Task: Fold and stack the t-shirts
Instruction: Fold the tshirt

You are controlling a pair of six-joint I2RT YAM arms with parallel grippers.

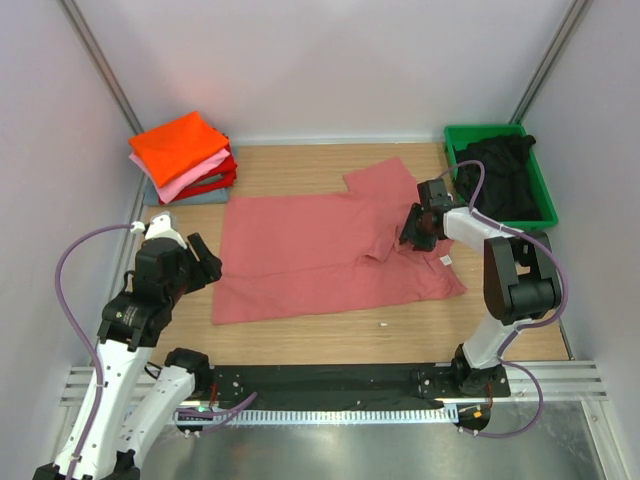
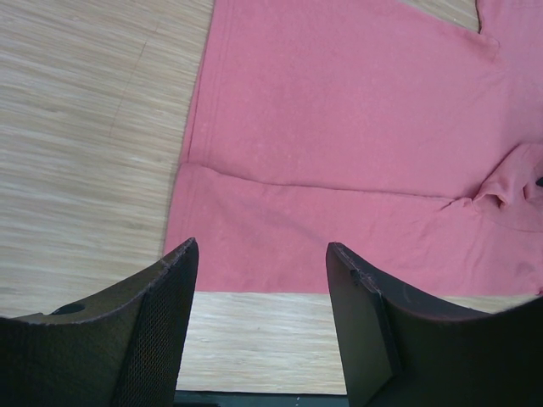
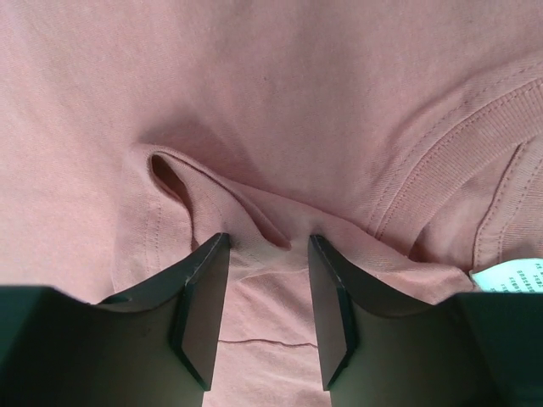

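A faded salmon-red t-shirt (image 1: 330, 250) lies spread on the wooden table, with one sleeve folded in at its right side. My right gripper (image 1: 412, 232) is open and pressed down on that sleeve. In the right wrist view its fingertips (image 3: 268, 242) straddle a raised wrinkle of the cloth (image 3: 254, 216), next to the collar ribbing (image 3: 441, 144). My left gripper (image 1: 205, 265) is open and empty, above the table by the shirt's lower left corner. In the left wrist view (image 2: 261, 250) the shirt's hem (image 2: 280, 263) lies just beyond the tips.
A stack of folded shirts (image 1: 185, 155), orange on top, then pink, red and grey-blue, sits at the back left. A green bin (image 1: 497, 130) at the back right holds a black shirt (image 1: 505, 170). A white label (image 3: 509, 275) shows near the collar.
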